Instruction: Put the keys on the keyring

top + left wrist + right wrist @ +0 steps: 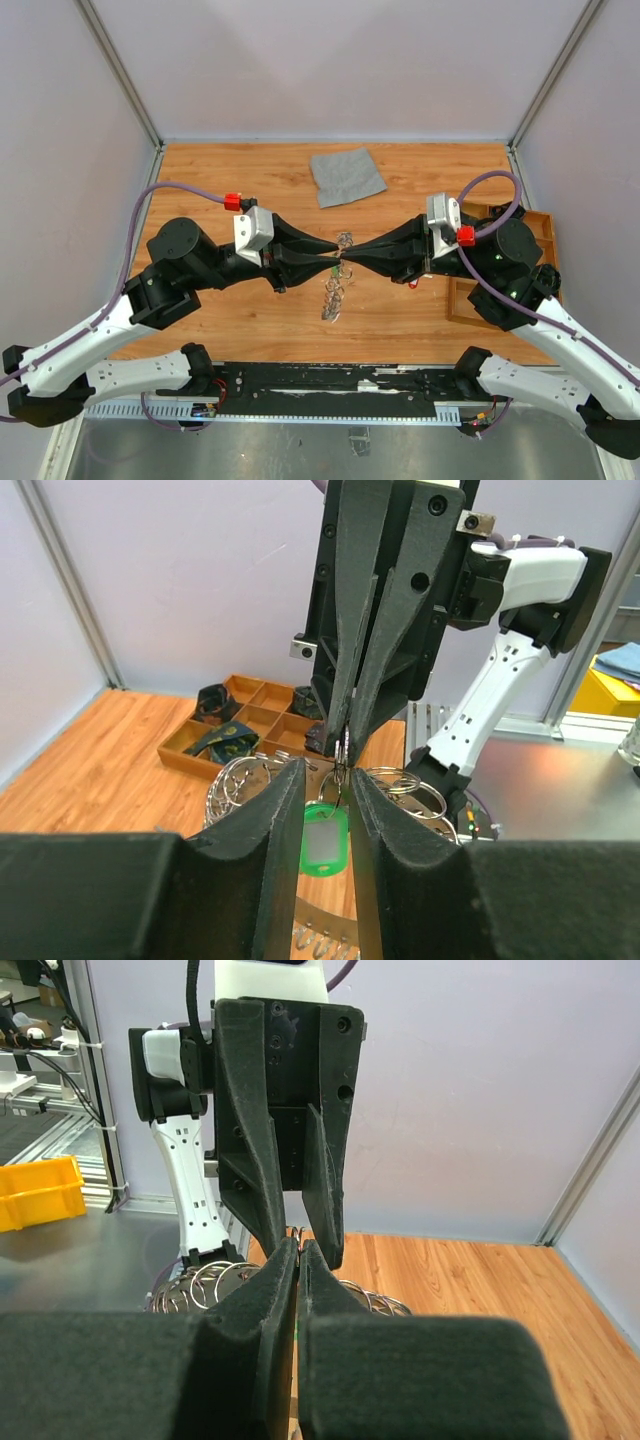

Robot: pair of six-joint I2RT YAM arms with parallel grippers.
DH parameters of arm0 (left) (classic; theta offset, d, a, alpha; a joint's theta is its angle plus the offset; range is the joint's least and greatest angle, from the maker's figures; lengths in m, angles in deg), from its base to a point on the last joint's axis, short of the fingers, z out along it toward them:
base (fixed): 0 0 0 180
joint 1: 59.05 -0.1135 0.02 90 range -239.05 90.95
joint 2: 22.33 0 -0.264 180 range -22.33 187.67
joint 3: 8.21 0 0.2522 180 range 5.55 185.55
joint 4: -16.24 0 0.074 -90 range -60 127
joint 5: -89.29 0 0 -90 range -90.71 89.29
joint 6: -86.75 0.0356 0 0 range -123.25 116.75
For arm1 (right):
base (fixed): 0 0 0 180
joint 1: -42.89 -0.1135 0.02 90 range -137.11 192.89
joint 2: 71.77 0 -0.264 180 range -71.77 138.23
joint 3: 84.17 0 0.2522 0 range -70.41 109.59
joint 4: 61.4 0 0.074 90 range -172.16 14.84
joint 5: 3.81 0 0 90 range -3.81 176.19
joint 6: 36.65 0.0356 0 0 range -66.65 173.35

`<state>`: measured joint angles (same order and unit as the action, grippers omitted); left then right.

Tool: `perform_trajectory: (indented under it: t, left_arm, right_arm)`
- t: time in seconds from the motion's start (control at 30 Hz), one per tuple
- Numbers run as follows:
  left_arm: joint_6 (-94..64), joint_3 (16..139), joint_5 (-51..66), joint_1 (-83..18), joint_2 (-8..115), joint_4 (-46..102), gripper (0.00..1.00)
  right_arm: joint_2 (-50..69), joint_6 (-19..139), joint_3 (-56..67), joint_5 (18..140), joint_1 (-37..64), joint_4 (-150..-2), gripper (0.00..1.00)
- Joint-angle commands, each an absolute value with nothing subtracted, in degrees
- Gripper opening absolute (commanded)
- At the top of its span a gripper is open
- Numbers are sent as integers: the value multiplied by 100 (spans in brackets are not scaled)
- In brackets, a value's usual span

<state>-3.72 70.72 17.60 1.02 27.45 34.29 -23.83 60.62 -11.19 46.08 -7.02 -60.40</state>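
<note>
Wood-grain table (pixel 200 330) fills the floor of a pale-walled booth, and just nearer than its middle the work is held up off the boards. Between the two arms sits the green-tagged key (pixel 325 842), its tag filling the narrow gap of the left gripper (pixel 327 770), which does not yet appear to pinch it. At the tag's head a thin wire loop (pixel 343 748) is caught in the tips of the right gripper (pixel 343 738), whose jaws are pressed fully together. Around and beneath both sets of tips spreads the keyring (pixel 238 780), its silvery coils fanning out on either side and trailing towards the near edge in the top view. My worry is the loop: it is so fine that a slight twist or pull from either arm could snap it out of the closed tips, and the whole bundle would drop. Farther out, a grey cloth (pixel 346 175) lies by the far edge and a wooden tray (pixel 195 763) of black parts by the right edge. Whether the loop is already threaded onto the ring is hidden behind the fingertips, and whether more keys hang in the tangle cannot be told.
</note>
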Motion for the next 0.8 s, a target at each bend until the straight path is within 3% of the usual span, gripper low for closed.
perform_trajectory:
  t: [0.0,0.13,0.33,0.47,0.63,0.77]
  left_arm:
    - [-395,7028,1867,96,2772,3235,28]
    - [-400,7031,1892,97,2786,3236,22]
    - [-399,7067,1906,96,2792,3228,1]
    - [-383,7115,1909,91,2779,3273,0]
    - [-173,7310,1702,97,2834,3762,0]
    - [160,7602,1513,97,2962,4446,0]
  right_arm:
    - [-2448,6152,-959,4506,-774,-5561,1]
    - [-2445,6153,-963,4497,-775,-5576,1]
    - [-2435,6131,-1010,4515,-774,-5599,1]
    - [-2431,6011,-991,4552,-775,-5799,1]
    - [-2475,5618,-777,4652,-774,-6560,20]
    - [-2464,5232,-436,4842,-774,-7549,28]
